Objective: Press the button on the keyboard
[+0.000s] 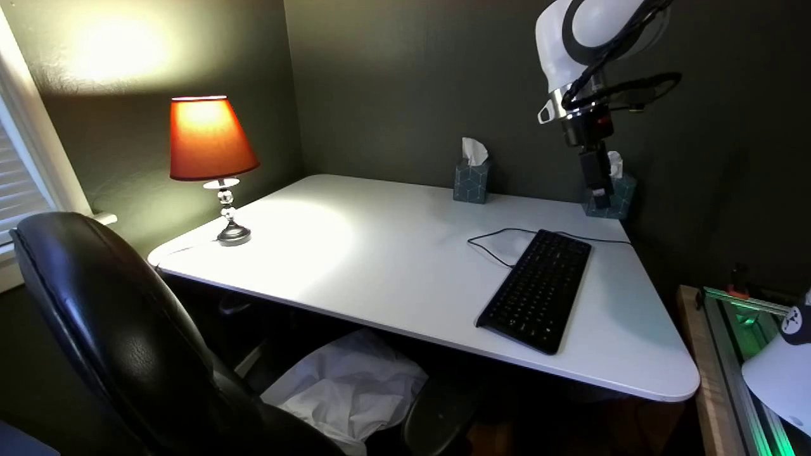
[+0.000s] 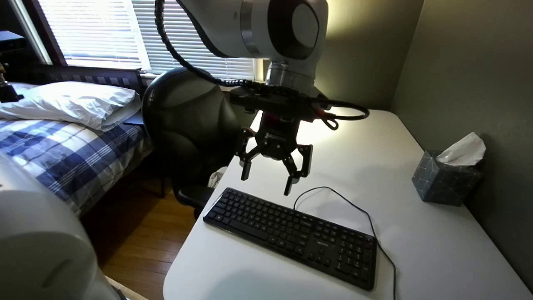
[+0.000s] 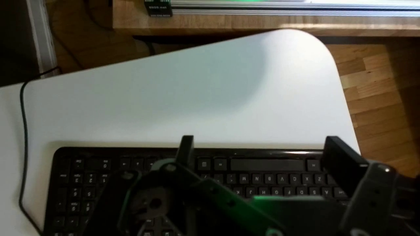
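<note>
The black keyboard [image 1: 538, 288] lies flat on the white table in both exterior views [image 2: 291, 235]. Its thin black cable [image 2: 367, 213] runs off across the table. In the wrist view the keyboard [image 3: 267, 164] appears upside down, with the space bar and letter keys showing between the fingers. My gripper [image 2: 266, 185] points down and is open and empty, raised above the keyboard and not touching it. In the wrist view the gripper [image 3: 260, 138] has its two fingers wide apart; they hide part of the keys. The gripper [image 1: 600, 199] is seen edge-on in an exterior view.
Tissue boxes [image 1: 471, 182] [image 1: 611, 196] stand along the wall side of the table [image 1: 380, 240]. A lit red lamp [image 1: 212, 139] stands at the far end. A black chair [image 2: 189, 121] is beside the table. The table's rounded corner [image 3: 295, 36] shows in the wrist view.
</note>
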